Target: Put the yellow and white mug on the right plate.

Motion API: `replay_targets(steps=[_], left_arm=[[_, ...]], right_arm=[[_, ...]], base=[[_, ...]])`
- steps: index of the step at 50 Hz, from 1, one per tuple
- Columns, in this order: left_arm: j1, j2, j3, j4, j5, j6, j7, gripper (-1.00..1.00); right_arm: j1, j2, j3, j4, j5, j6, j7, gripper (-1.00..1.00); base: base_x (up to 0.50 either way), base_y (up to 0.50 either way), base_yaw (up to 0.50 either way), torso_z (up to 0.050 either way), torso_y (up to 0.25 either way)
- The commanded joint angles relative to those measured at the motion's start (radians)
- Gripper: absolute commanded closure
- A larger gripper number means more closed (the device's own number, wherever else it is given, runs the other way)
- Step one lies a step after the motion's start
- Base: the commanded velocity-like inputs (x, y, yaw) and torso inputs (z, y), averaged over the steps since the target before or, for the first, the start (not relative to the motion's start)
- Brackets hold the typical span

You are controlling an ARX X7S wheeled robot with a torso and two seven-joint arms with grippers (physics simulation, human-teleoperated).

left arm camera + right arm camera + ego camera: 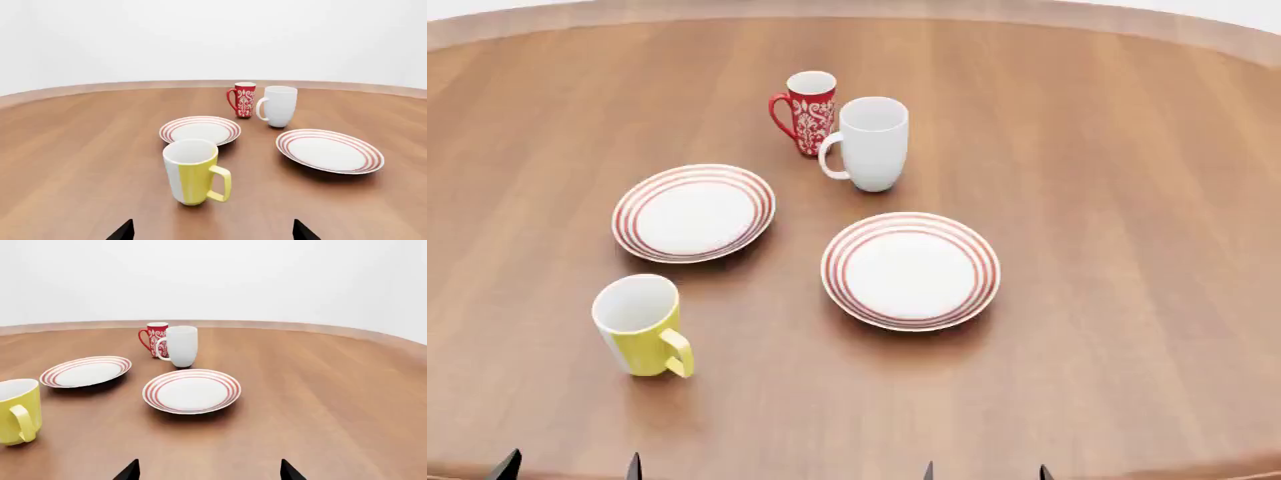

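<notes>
The yellow and white mug (pixel 641 326) stands upright on the table at the front left, handle toward the front right; it also shows in the left wrist view (pixel 193 171) and the right wrist view (pixel 16 411). The right plate (pixel 910 269), white with red rings, lies empty to its right; it shows too in the left wrist view (pixel 329 150) and the right wrist view (pixel 191 390). My left gripper (pixel 567 467) is open at the front edge, just short of the mug. My right gripper (pixel 985 472) is open, in front of the right plate. Both are empty.
A matching left plate (pixel 694 212) lies behind the yellow mug. A tall white mug (pixel 869 143) and a slim red patterned mug (pixel 806 112) stand together behind the plates. The round wooden table (pixel 1121 200) stretches on to the right and back.
</notes>
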Motion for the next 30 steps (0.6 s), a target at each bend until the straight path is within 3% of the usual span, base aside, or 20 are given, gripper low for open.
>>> replay_targets(steps=[1,30], left_arm=[[-0.004,-0.016,0.018,-0.013,-0.016,0.004,-0.017,-1.00],[-0.005,-0.074,0.074,0.003,-0.149,-0.003,-0.044,-1.00]], right_arm=[[0.004,0.019,-0.022,0.015,0.001,-0.010,0.023,-1.00],[0.015,0.077,-0.086,0.023,0.001,-0.026,0.129,-1.00]], base=[[0.00,0.00,0.00,0.000,0.000],[0.00,0.00,0.00,0.000,0.000]])
